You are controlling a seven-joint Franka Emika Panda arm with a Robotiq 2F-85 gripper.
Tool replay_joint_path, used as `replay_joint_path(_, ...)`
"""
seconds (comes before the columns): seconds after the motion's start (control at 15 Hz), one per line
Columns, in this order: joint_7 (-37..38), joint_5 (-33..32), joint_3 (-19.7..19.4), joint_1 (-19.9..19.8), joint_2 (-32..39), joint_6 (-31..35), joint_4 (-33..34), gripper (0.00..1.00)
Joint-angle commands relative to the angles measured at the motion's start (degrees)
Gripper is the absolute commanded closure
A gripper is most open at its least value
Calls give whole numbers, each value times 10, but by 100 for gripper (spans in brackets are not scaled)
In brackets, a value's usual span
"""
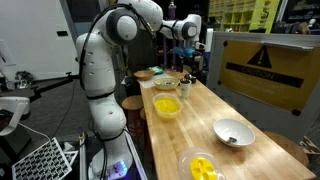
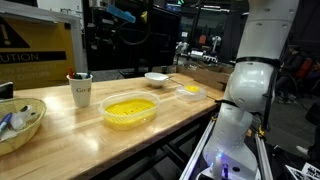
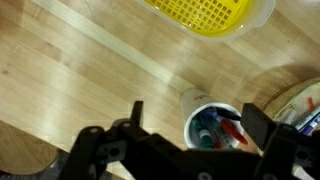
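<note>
On the wooden table (image 3: 80, 60), the gripper (image 3: 193, 112) hangs spread wide over the white cup (image 3: 197, 100) (markers (image 3: 222, 130) inside), which a skewed descent could well topple.

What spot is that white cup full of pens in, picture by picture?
In an exterior view: the cup stands far down the table, just behind the yellow bowl.
In an exterior view: the cup stands left of centre, left of the yellow bowl.
Wrist view: the cup is seen from above, low and right of centre.
Shared landmark: the yellow bowl, next to it everywhere.
</note>
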Motion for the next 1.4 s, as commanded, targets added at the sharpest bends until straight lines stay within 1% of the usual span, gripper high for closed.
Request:
replay_joint_path(0.0,-52,-4,7,5,8,-41,38,0)
replay_joint_path(0.07,-57,-10,11,9,12,-40,44,0)
replay_joint_path(0.2,-71,-14,14,11,4,-60,54,0)
replay_joint_path(0.73,-57,-66,31,33,12,-100,94,0)
replay_joint_path(0.93,-98,-80,34,35,14,-120,97,0)
replay_joint_path(1.0,-97,-85,34,35,7,-111,87,0)
replay_joint_path(1.33,-5,-91,24,26,-14,-23,56,0)
